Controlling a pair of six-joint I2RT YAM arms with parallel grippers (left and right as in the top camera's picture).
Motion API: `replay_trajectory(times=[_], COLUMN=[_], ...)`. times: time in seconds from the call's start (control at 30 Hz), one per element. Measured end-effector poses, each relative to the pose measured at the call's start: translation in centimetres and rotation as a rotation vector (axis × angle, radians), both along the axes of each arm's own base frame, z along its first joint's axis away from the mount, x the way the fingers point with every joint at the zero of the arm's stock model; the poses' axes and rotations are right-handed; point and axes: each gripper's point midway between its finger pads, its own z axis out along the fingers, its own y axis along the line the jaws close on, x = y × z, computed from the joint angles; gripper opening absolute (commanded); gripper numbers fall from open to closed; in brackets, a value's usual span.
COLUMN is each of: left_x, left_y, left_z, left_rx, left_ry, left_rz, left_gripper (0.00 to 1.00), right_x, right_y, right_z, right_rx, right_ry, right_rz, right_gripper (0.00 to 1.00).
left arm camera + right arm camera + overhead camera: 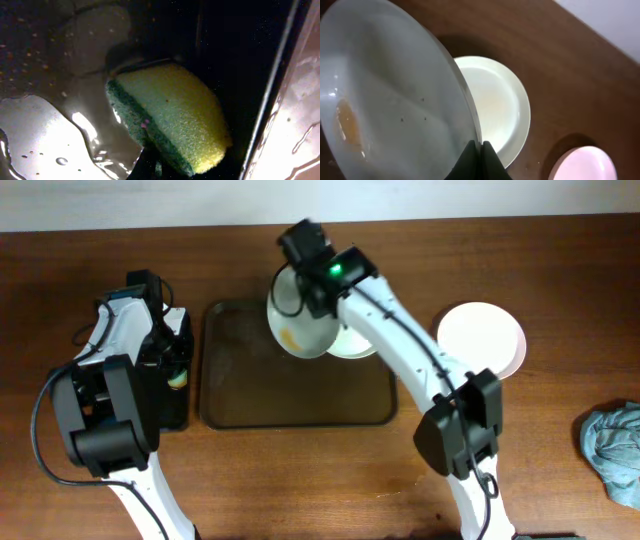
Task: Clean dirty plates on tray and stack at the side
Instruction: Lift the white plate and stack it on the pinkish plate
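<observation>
My right gripper (481, 150) is shut on the rim of a white plate (395, 100) and holds it tilted on edge, with an orange-brown smear low on its face. In the overhead view this plate (298, 330) hangs over the back of the dark-brown tray (300, 405), under my right gripper (297, 285). A second white plate (358, 346) lies flat at the tray's back right corner, and it also shows in the right wrist view (495, 100). A third, pale plate (482, 338) sits on the table to the right. My left gripper (150, 167) is closed on a yellow-green sponge (170, 120).
A narrow black tray (180, 405), wet inside (45, 130), stands left of the brown tray, with my left arm (130, 370) over it. A blue-grey cloth (612, 445) lies at the table's right edge. The third plate also shows pinkish in the right wrist view (585, 165).
</observation>
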Motion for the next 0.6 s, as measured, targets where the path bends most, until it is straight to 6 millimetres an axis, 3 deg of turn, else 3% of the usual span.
replay_trajectory(times=[0.1, 0.27, 0.37, 0.47, 0.53, 0.57, 0.6], left_x=[0.7, 2.7, 3.9, 4.3, 4.3, 4.3, 4.3], left_y=[-0.1, -0.1, 0.0, 0.0, 0.0, 0.0, 0.0], left_z=[1.4, 8.3, 12.1, 12.7, 12.7, 12.7, 12.7], left_rx=[-0.018, -0.028, -0.025, -0.027, -0.028, -0.028, -0.028], left_ry=[0.018, -0.018, -0.082, -0.103, -0.105, -0.105, -0.105], left_rz=[0.023, 0.064, 0.091, 0.094, 0.097, 0.098, 0.098], left_gripper=[0.0, 0.0, 0.0, 0.0, 0.01, 0.01, 0.01], right_x=[-2.3, -4.2, -4.2, -4.6, -5.0, -5.1, -5.4], right_y=[2.9, 4.0, 3.2, 2.4, 0.8, -1.0, -4.4], right_z=[2.3, 6.5, 7.5, 7.8, 9.3, 10.9, 12.8], right_rx=[-0.211, -0.383, -0.406, -0.369, -0.282, -0.22, -0.154], right_ry=[-0.157, -0.398, -0.453, -0.469, -0.444, -0.427, -0.389], right_rz=[0.036, -0.051, -0.108, -0.167, -0.212, -0.248, -0.308], right_gripper=[0.04, 0.04, 0.04, 0.04, 0.04, 0.04, 0.04])
